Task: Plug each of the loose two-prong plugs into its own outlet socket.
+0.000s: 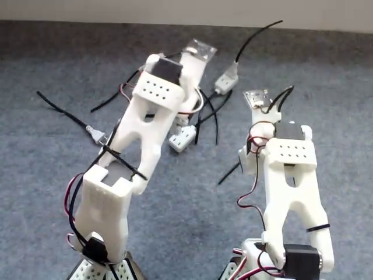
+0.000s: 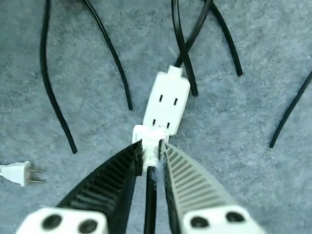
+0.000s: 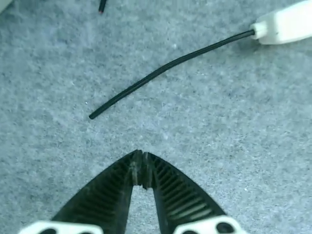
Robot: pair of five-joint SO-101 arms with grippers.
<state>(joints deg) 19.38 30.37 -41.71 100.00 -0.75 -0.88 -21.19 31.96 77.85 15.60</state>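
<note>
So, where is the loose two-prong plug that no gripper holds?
In the high view the loose two-prong plug lies on the carpet left of the left arm, apart from the outlet block. In the left wrist view it lies beside the left gripper.

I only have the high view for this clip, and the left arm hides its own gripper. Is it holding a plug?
Observer: Yes. The left gripper is shut on a white plug that sits against the end of the outlet block.
Operator: Any sockets free on that block?
Observer: Two slot pairs on the face toward the wrist camera are bare.
Operator: And the other arm?
Observer: The right gripper is shut with nothing in it, above the carpet.
</note>
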